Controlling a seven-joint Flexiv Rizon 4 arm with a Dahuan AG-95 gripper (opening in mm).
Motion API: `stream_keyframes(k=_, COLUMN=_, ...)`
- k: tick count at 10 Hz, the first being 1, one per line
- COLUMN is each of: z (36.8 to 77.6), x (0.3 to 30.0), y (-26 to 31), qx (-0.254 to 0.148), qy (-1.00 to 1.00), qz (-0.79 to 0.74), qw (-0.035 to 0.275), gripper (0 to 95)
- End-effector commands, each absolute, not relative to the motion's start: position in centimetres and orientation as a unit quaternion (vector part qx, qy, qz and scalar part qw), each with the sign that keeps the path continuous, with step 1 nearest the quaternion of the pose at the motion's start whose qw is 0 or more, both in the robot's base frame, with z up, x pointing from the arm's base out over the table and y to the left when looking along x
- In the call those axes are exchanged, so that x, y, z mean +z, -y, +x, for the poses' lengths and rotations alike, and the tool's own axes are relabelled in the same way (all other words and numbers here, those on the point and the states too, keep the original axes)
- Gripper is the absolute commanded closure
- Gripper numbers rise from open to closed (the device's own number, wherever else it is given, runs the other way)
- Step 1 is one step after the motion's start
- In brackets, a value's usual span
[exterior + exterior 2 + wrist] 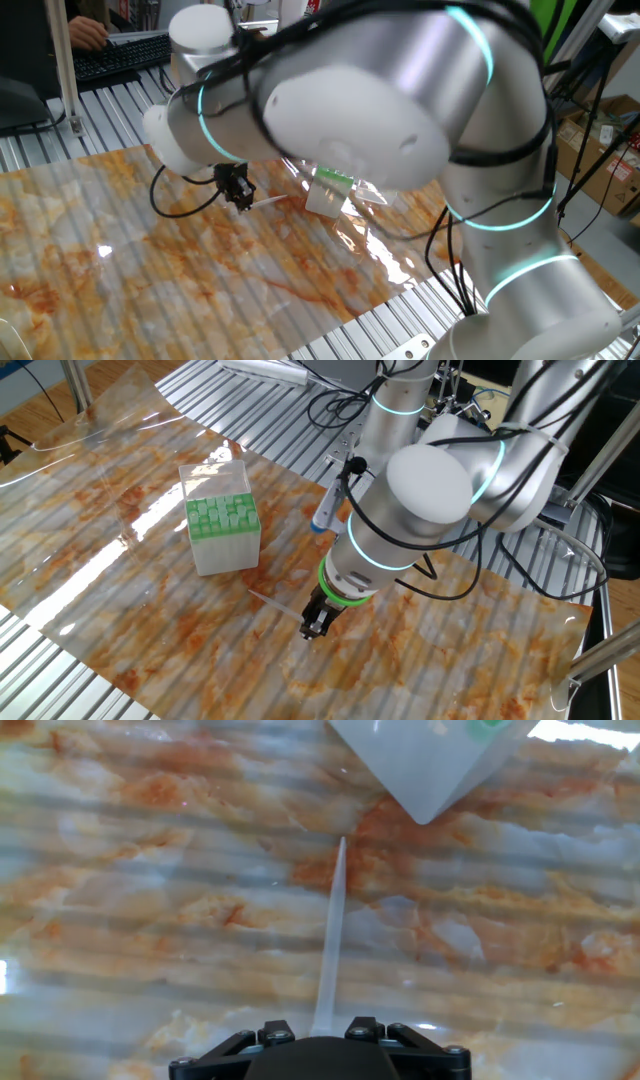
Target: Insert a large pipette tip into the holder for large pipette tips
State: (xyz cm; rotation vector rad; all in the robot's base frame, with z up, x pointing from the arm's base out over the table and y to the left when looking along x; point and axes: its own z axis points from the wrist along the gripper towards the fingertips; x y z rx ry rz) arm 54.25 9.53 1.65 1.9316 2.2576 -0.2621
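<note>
fixed: behind arm, near | other fixed: high, opposite | hand: close down; all share holder (222, 518)

Robotics lab: slatted alu bench (390, 335), keyboard (120, 55), cardboard boxes (605, 150), cables.

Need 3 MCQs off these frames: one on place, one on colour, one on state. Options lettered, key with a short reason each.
1. Where does the large pipette tip lie?
A. On the marbled sheet, at the gripper
B. In the grid
C. Off the table

2. What colour is the holder grid?
A. Blue
B. Green
C. Red

3. The holder's clear lid is:
A. Shut
B. Missing
C. Open

Key: 1 A, the hand view shows the tip flat on the sheet, pointing at the holder; 2 B, the green top shows in both fixed views; 3 C, the grid is uncovered.
</note>
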Motion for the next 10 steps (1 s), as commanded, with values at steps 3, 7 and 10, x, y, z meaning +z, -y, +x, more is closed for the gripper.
stream_keyframes(k=3, z=53.51, x=1.06, y=-9.47, qx=-0.093, qy=-0.752, qz=0.647, qw=0.086, gripper=57.0)
stream_keyframes(k=7, z=53.21, x=0.90, y=-9.46, qx=-0.096, qy=-0.747, qz=0.652, qw=0.093, gripper=57.0)
stream_keyframes(k=10, z=53.17, x=0.88, y=-9.46, qx=-0.099, qy=-0.744, qz=0.653, qw=0.101, gripper=57.0)
